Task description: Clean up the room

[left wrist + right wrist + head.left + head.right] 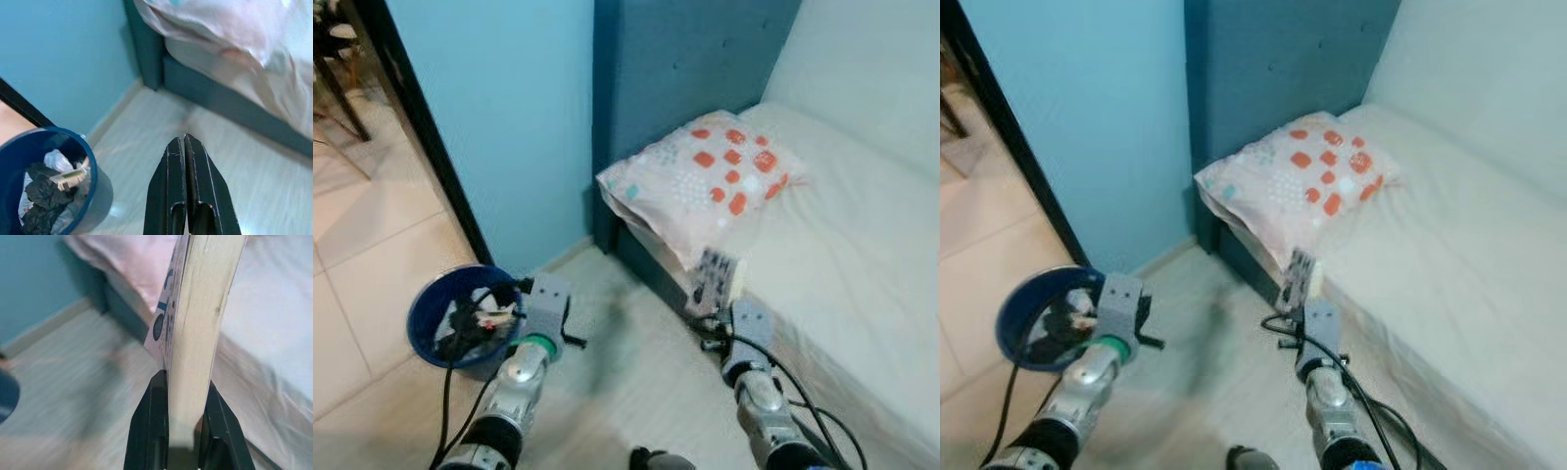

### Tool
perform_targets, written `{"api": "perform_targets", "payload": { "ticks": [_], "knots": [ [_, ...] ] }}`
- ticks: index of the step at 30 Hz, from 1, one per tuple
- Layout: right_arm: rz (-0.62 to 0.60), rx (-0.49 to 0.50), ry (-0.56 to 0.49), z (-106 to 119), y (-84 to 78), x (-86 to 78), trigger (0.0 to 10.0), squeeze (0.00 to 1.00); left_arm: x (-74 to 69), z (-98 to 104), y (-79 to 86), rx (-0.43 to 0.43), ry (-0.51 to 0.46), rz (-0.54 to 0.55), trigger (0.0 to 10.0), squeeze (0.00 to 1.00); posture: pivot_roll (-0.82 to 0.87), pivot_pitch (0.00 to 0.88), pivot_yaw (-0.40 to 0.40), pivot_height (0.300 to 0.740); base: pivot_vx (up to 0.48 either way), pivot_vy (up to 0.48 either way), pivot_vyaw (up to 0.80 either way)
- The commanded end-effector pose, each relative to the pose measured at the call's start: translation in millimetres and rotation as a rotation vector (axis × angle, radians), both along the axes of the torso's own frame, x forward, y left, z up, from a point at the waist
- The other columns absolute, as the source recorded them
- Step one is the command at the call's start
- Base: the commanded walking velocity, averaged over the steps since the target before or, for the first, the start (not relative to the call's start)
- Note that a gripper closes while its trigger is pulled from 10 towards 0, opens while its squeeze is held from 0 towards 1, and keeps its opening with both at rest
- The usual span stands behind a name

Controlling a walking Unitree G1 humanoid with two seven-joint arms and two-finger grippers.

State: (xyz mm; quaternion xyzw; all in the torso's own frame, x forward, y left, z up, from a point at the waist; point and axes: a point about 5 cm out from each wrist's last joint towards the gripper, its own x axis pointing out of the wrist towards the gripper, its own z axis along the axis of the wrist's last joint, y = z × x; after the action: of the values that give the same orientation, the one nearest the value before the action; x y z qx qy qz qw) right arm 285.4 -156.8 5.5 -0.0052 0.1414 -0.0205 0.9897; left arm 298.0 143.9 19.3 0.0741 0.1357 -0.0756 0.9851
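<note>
My right gripper is shut on a paperback book and holds it upright on its edge, page edges toward the camera. The book hangs just beside the bed's near corner, below the pillow. My left gripper is shut with nothing between its fingers, low over the pale floor. A round blue bin stands right beside the left arm, against the turquoise wall. Inside it lie black and white scraps of rubbish.
The bed with a white sheet fills the right side, its dark blue headboard in the corner. A black door frame borders a tiled room at the left, where chair legs stand. Bare floor lies between the arms.
</note>
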Motion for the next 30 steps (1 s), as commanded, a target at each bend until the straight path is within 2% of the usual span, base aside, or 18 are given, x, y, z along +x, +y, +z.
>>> {"api": "perform_targets", "payload": {
  "ticks": [1,16,23,30],
  "knots": [
    [0.007,0.001,0.020,-6,2.7,-5.9,10.0,0.00,-5.0,-7,-0.8,0.010,0.033,-0.011,10.0,0.00,0.01,0.074,0.021,0.740,0.000,0.000,-0.80],
    [0.007,-0.003,0.020,-7,3.7,-7.0,10.0,0.00,-4.8,-8,-1.7,0.006,0.042,0.003,10.0,0.00,0.01,0.071,0.021,0.740,0.000,0.000,-0.80],
    [0.002,-0.004,0.010,-6,2.1,-6.5,10.0,0.00,0.3,0,-6.4,-0.046,0.004,0.003,10.0,0.00,0.01,0.073,0.021,0.740,0.000,0.000,-0.80],
    [0.002,-0.003,0.010,-6,2.4,-6.8,10.0,0.00,1.6,2,-7.2,-0.037,-0.009,-0.006,10.0,0.00,0.00,0.073,0.021,0.740,0.000,0.000,-0.80]
  ]
}}
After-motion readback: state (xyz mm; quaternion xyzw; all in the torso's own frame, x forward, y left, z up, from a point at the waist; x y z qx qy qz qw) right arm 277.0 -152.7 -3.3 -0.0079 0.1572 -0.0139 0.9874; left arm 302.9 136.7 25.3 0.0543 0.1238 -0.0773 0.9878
